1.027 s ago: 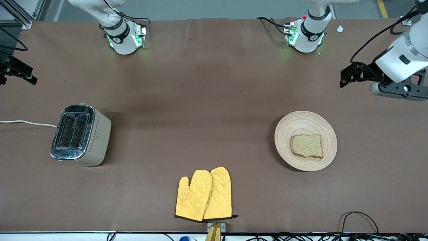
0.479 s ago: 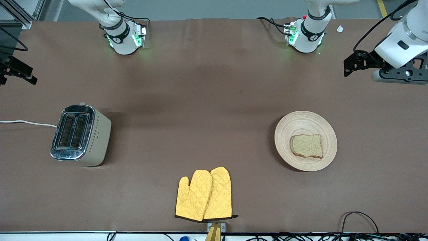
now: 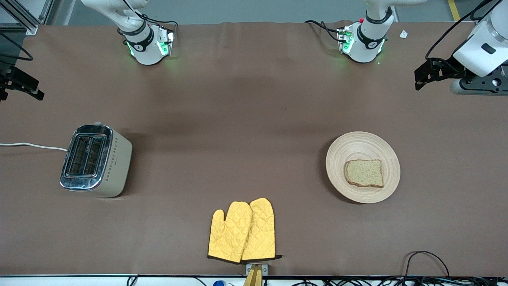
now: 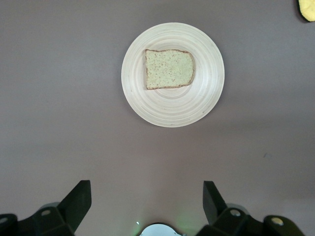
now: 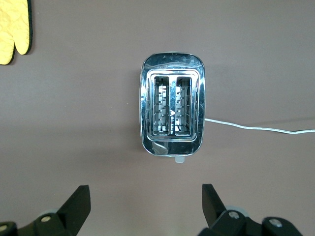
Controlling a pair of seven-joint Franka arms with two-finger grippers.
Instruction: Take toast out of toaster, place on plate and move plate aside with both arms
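Note:
The toast (image 3: 364, 173), a brown speckled slice, lies flat on the round pale wooden plate (image 3: 357, 140) toward the left arm's end of the table. Both also show in the left wrist view, the toast (image 4: 169, 69) on the plate (image 4: 172, 110). My left gripper (image 3: 421, 76) is open and empty, up in the air over bare table between the plate and the left arm's base; its jaws (image 4: 146, 196) stand wide apart. My right gripper (image 3: 22, 85) is open and empty, high over the table by the toaster (image 5: 172, 110); its fingers (image 5: 76, 201) are spread wide.
A steel toaster (image 3: 95, 159) with two empty slots and a white cord stands toward the right arm's end. A pair of yellow oven mitts (image 3: 242, 230) lies near the front camera's edge of the table. Cables hang at that edge.
My left gripper has risen and drawn away from the plate toward the left arm's end and the bases. The right gripper, toast and plate have not moved.

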